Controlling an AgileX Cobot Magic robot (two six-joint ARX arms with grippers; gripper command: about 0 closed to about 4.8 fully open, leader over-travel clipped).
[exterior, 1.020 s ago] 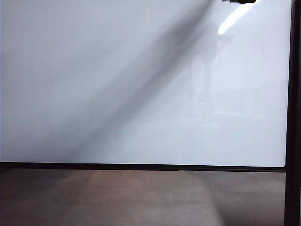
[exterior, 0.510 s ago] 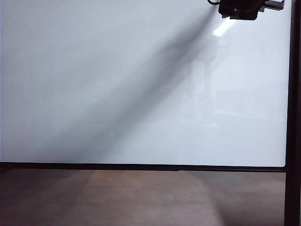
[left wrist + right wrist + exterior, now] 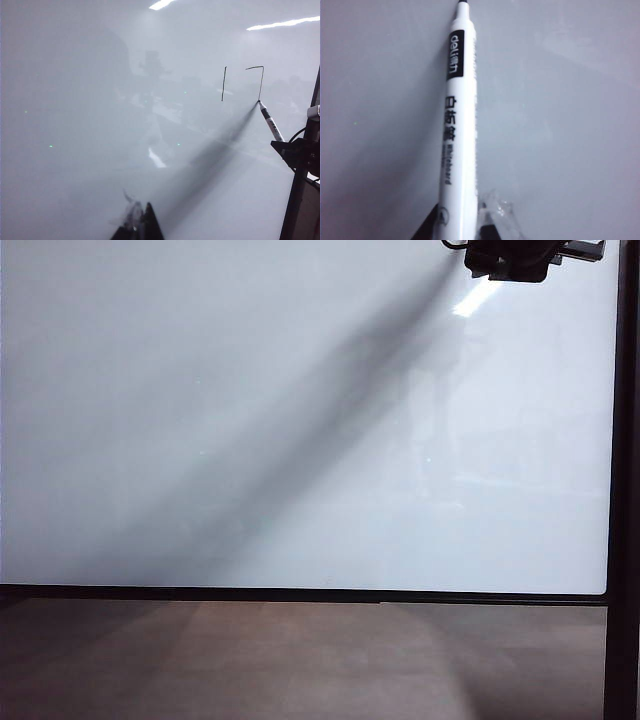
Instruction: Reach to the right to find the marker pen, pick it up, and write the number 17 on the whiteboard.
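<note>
The whiteboard (image 3: 250, 440) fills the exterior view, glossy white inside a thin black frame. In the right wrist view my right gripper (image 3: 460, 222) is shut on the marker pen (image 3: 457, 130), a white barrel with black lettering, its dark tip toward the whiteboard (image 3: 570, 125). The left wrist view shows a black "1" (image 3: 223, 83) and "7" (image 3: 258, 75) on the board. There the marker pen (image 3: 270, 122) has its tip at the lower end of the 7's stroke, held by my right gripper (image 3: 292, 150). My left gripper (image 3: 140, 227) hangs shut and empty near the board.
A brown wood-grain surface (image 3: 300, 660) lies below the board's black lower frame (image 3: 300, 594). A dark upright post (image 3: 625, 490) runs along the board's right side. My right arm's dark hand (image 3: 515, 258) pokes in at the exterior view's top right, casting a long diagonal shadow.
My right arm's hand has come down into the top right of the exterior view, covering part of the light streak; over the last half second it has held still.
</note>
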